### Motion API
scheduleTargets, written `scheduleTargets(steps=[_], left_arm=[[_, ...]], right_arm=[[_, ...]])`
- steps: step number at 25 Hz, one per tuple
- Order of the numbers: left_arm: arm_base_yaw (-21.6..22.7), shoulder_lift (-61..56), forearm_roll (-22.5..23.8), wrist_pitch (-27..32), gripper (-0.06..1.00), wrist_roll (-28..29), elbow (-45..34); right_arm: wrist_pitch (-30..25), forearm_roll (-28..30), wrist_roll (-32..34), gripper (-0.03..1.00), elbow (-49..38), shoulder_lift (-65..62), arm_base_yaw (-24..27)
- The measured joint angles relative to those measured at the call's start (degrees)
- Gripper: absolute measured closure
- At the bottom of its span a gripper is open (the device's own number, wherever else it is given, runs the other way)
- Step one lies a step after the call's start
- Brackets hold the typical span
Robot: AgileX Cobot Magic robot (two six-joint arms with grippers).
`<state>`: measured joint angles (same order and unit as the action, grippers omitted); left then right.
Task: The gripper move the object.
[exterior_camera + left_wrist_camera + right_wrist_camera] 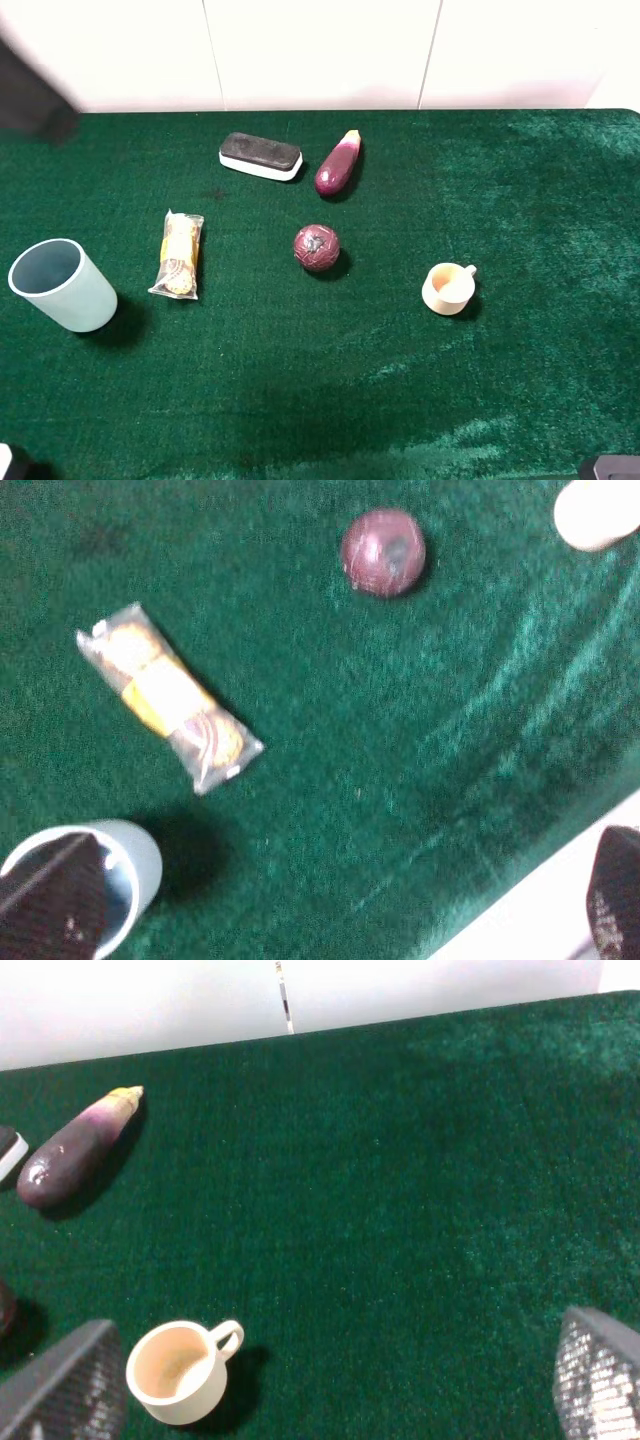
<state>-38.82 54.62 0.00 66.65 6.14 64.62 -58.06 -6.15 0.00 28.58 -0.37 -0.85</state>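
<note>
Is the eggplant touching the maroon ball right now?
No, the eggplant lies apart from the maroon ball, with bare green cloth between them.

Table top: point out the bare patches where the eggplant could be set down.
Bare green cloth lies right of the eggplant and cream cup, and along the near edge. Crowded: eraser, maroon ball, snack packet, blue cup.

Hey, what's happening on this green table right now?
Nothing is being handled yet. The toy eggplant lies untouched near the back edge, beside a board eraser. Both grippers are open and empty, hovering back from the objects: the left gripper over the blue cup and snack packet, the right gripper above the small cream cup.
</note>
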Motion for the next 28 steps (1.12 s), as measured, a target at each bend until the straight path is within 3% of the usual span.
scheduleTargets(steps=[9,18,21,25,28], left_arm=[[1.7,-16.7,1.1,0.0,-0.05,0.1,-12.8],[17.7,-31.4,1.5,-0.2,-0.05,-3.0,-23.9],[22.6,-36.3,1.4,-2.6,-0.05,-5.5,-28.2],[27.2,-41.9,0.7,-7.4,-0.05,-7.7,-33.5],[30.4,-45.0,0.0,-7.4,-0.05,-8.3,-34.7]], right_arm=[[0.0,0.0,0.0,0.32,0.0,0.0,0.0],[0.0,0.0,0.0,0.32,0.0,0.0,0.0],[0.0,0.0,0.0,0.32,0.0,0.0,0.0],[0.0,0.0,0.0,0.32,0.0,0.0,0.0],[0.0,0.0,0.0,0.32,0.0,0.0,0.0]])
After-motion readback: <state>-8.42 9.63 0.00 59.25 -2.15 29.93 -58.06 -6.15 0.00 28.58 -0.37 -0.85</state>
